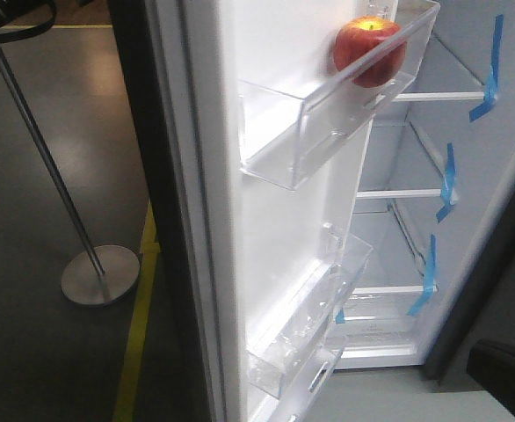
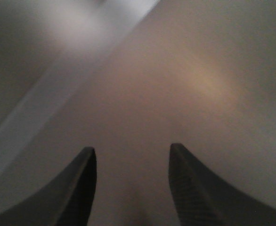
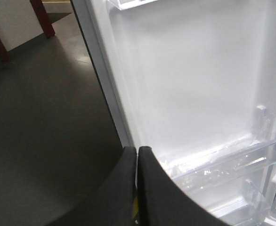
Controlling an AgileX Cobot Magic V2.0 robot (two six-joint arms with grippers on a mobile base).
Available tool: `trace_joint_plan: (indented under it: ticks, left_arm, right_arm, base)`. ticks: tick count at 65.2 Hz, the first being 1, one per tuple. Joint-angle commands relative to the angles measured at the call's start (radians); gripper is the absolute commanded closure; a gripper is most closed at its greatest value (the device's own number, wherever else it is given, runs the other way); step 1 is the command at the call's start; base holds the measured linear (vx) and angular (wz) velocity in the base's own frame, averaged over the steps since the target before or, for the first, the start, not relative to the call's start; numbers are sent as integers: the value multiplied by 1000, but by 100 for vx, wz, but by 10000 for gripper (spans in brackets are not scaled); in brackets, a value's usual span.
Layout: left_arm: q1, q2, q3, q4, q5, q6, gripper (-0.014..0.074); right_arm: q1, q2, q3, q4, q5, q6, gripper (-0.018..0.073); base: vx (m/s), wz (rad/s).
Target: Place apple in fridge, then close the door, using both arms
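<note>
The red apple rests in the top clear bin of the open door, whose white inner face fills the middle of the front view. Behind it the fridge shows white shelves and blue tape strips. My left gripper is open, its two dark fingers spread over a blurred grey-brown surface, nothing between them. My right gripper is shut and empty, its tips in open space, well short of the door. My right gripper shows at the lower right of the front view.
A metal stand with a round base stands on the dark floor left of the door, beside a yellow floor line. Red-brown furniture legs show at the far left of the right wrist view. My dark right gripper sits at the lower right.
</note>
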Motion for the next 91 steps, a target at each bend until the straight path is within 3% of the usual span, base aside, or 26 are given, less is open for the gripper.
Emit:
trace_joint_plan:
  ticks: [1, 9, 18, 28, 36, 44, 57, 68, 91]
  left_arm:
    - [-59, -49, -32, -19, -170, -5, 240]
    - [-142, -49, -32, 42, -212, -5, 240]
    - [-266, -49, -32, 167, -203, -5, 240]
    - [-335, -49, -32, 314, -188, -5, 240]
    - [-337, -49, -32, 388, -196, -5, 240]
    - [-330, -53, -32, 441, -208, -5, 240]
    - [-330, -74, -32, 613, -168, -5, 240]
    - [-295, -95, -28, 615, -151, -5, 240]
    - [-129, -105, -28, 615, -89, -5, 240]
  right_arm:
    - [-5, 10, -24, 48, -90, -9, 562]
    - [-5, 10, -24, 48, -135, -9, 562]
    - [-5, 10, -24, 49, -173, -9, 562]
    - [-5, 10, -24, 46, -236, -9, 560]
    - [-5, 10, -25, 34, -352, -13, 540]
    - [-5, 26, -42, 2, -485, -30, 462]
    - [-6, 175, -155, -85, -614, -32, 190]
    - [-6, 384, -307, -142, -728, -31, -17]
    - [-6, 819, -571, -140, -1011, -93, -25]
  base:
    - [0, 0]
    - [0, 0]
    - [0, 0]
    - [0, 0]
    - [0, 0]
    - [0, 0]
    - [0, 0]
    - [0, 0]
    - [0, 0]
